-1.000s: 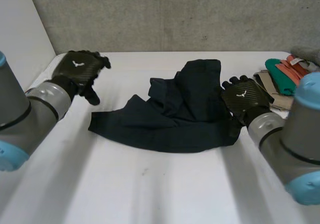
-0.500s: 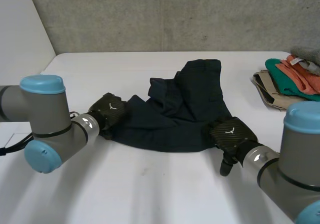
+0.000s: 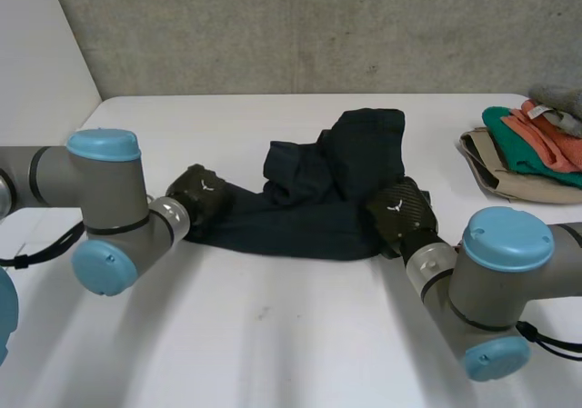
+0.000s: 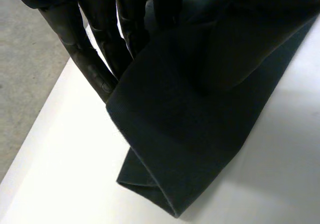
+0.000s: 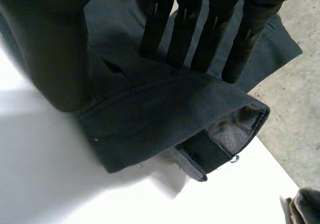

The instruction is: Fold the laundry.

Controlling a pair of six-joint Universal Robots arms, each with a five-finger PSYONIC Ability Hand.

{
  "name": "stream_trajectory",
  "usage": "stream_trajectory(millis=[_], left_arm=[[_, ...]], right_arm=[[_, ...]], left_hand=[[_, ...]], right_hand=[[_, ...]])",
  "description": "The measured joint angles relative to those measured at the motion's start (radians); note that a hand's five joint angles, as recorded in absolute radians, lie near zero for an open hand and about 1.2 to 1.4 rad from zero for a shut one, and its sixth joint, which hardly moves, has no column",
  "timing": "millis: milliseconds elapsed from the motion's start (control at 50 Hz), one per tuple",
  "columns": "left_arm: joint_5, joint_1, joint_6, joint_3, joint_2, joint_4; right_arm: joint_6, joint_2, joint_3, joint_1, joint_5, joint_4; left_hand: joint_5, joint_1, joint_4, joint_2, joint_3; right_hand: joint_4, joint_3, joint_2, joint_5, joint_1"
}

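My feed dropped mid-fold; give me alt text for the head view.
A dark crumpled garment lies mid-table, the left hand at its left end and the right hand at its right end. A stack of folded clothes sits at the white table's far right.

arms grey, caps light-blue | left hand, right hand black
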Motion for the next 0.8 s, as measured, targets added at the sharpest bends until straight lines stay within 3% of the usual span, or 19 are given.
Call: stream_trajectory(millis=[120,320,400,460,600,700,800], left_arm=[[-0.063,-0.008,-0.074,0.017,0.034,-0.008],[-0.08,-0.015,-0.3,-0.012,0.247,-0.146],[-0.065,-0.012,-0.418,-0.035,0.388,-0.211],[-0.054,-0.009,-0.509,-0.05,0.492,-0.247],[-0.027,-0.033,-0.596,-0.065,0.585,-0.364],[-0.018,-0.053,-0.559,-0.038,0.513,-0.412],[-0.035,-0.043,-0.51,0.109,0.353,-0.346]], right_arm=[[-0.021,0.037,-0.048,-0.006,0.011,-0.004],[0.035,-0.152,-0.066,-0.032,0.029,0.116],[0.057,-0.25,-0.12,-0.057,0.019,0.294],[0.07,-0.323,-0.229,-0.093,-0.004,0.578],[0.052,-0.288,-0.507,-0.137,-0.035,1.153],[0.005,-0.2,-0.637,-0.137,-0.038,1.318],[-0.03,-0.09,-0.773,-0.114,-0.021,1.257]], left_hand=[[0.025,0.006,0.037,0.035,0.034],[0.025,0.006,0.037,0.035,0.034],[0.025,0.006,0.037,0.035,0.034],[0.025,0.006,0.037,0.035,0.034],[0.025,0.006,0.037,0.035,0.034],[0.025,0.016,0.037,0.037,0.035],[0.025,0.016,0.038,0.039,0.039]], right_hand=[[0.473,0.46,0.473,0.448,0.403],[0.527,0.484,0.498,0.485,0.423],[0.527,0.484,0.498,0.492,0.423],[0.528,0.484,0.498,0.496,0.423],[0.529,0.484,0.498,0.508,0.423],[0.53,0.484,0.498,0.51,0.423],[0.53,0.484,0.498,0.51,0.446]])
